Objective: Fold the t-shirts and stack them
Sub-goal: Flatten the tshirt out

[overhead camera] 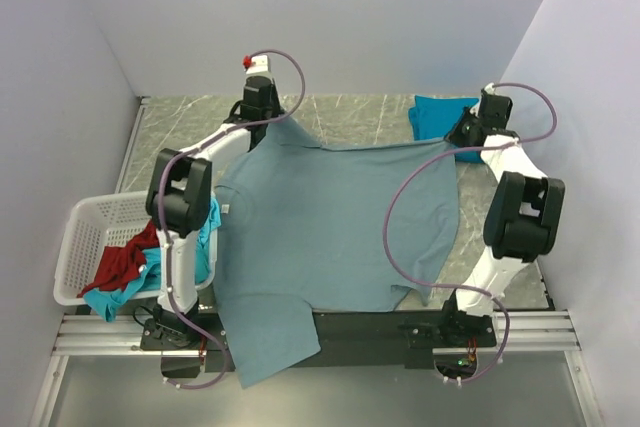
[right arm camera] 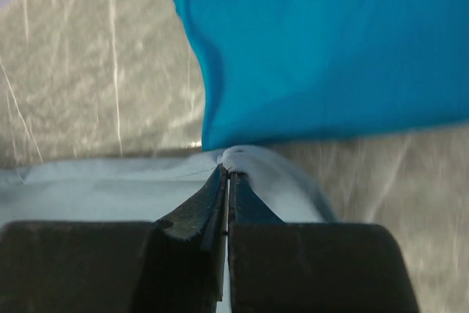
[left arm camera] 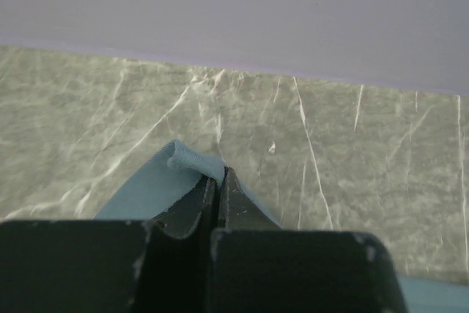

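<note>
The large grey-blue t-shirt (overhead camera: 330,222) lies spread over the table, its lower part hanging over the near edge. My left gripper (overhead camera: 266,117) is shut on its far left corner, and the pinched hem (left arm camera: 192,160) shows in the left wrist view. My right gripper (overhead camera: 462,139) is shut on its far right corner (right arm camera: 245,159). A folded teal-blue t-shirt (overhead camera: 440,115) lies at the far right, just beyond my right gripper, and fills the top of the right wrist view (right arm camera: 322,49). A red shirt (overhead camera: 125,262) and a turquoise shirt (overhead camera: 105,299) lie in the basket.
The white lattice laundry basket (overhead camera: 85,232) stands at the left edge of the table beside the left arm. The marbled grey tabletop (overhead camera: 190,122) ends at the back wall. Purple cables loop over both arms.
</note>
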`<move>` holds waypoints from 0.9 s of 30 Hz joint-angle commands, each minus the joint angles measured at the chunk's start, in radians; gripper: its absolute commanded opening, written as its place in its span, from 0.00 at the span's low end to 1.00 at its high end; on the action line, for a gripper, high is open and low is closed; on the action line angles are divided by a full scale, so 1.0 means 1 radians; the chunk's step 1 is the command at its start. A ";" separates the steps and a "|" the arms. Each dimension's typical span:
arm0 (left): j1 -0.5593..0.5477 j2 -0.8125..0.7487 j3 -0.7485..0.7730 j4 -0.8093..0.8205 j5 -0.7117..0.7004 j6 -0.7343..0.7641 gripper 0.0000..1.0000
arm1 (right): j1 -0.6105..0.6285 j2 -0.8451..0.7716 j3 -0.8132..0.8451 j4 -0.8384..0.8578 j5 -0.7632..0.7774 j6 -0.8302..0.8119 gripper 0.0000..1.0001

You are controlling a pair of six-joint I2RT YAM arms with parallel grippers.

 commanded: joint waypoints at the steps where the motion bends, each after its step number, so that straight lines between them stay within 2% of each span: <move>1: 0.014 0.042 0.151 0.111 0.021 0.011 0.01 | 0.003 0.045 0.141 0.087 -0.007 -0.046 0.00; 8: 0.042 0.180 0.271 0.114 0.056 -0.016 0.01 | 0.008 0.210 0.308 0.026 0.001 -0.054 0.00; 13: 0.042 0.211 0.294 0.140 0.049 0.004 0.01 | 0.019 0.283 0.401 -0.017 0.011 -0.072 0.01; 17: 0.043 0.244 0.339 0.101 0.038 -0.008 0.01 | 0.032 0.320 0.458 -0.045 0.024 -0.100 0.01; 22: 0.043 0.223 0.287 0.114 0.043 -0.033 0.01 | 0.048 0.334 0.485 -0.079 0.066 -0.120 0.01; 27: 0.043 0.134 0.207 0.064 0.007 -0.102 0.01 | 0.051 0.273 0.416 -0.068 0.082 -0.126 0.01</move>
